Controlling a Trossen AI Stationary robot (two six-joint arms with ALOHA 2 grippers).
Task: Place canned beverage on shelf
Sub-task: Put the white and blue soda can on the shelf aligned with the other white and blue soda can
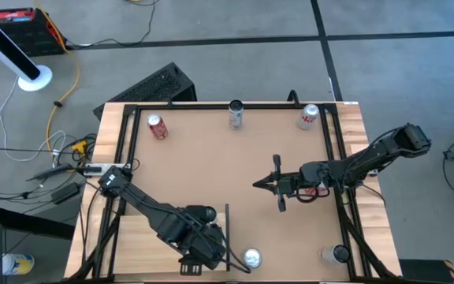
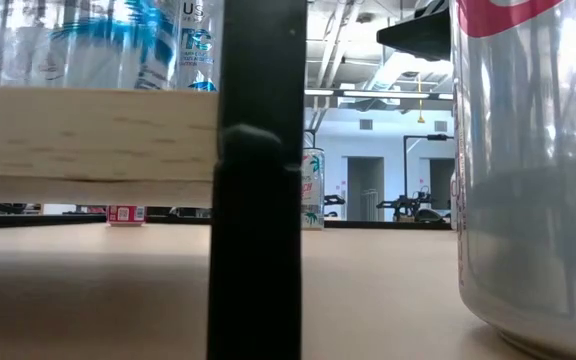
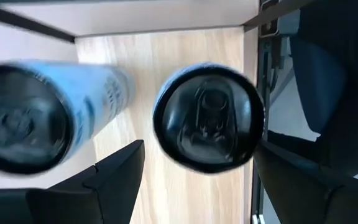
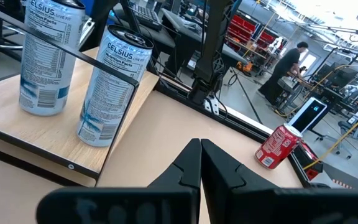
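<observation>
A silver can (image 2: 533, 170) with a red band fills the right edge of the low view, standing on the brown tabletop (image 2: 368, 290) closest to the lens, with a black post (image 2: 258, 180) beside it at centre frame and the pale edge of the shelf (image 2: 88, 135) at upper left.

In the high view the left gripper (image 1: 203, 251) sits at bottom centre, over the shelf's light board (image 1: 144, 237). Its wrist camera looks straight down on a dark can top (image 3: 207, 117) framed between its two fingers (image 3: 114, 177). The jaws stand spread on either side of the can, not clenched; whether the pads touch its wall cannot be told. A second blue can (image 3: 42, 115) stands just beside it, toward the left of that frame. The right wrist view shows both blue cans, (image 4: 112, 93) and (image 4: 45, 59), upright on the shelf (image 4: 36, 134).

The can's long axis is vertical, in line with the gripper's approach, so the next move looks like a straight lift clear.

The right gripper (image 1: 260, 184) hangs at centre right of the high view, fingers pressed together and empty, well apart from the shelf. Other cans remain on the tabletop: a red one (image 1: 158, 126) at upper left, silver ones (image 1: 236, 114) and (image 1: 309, 117) along the top.
</observation>
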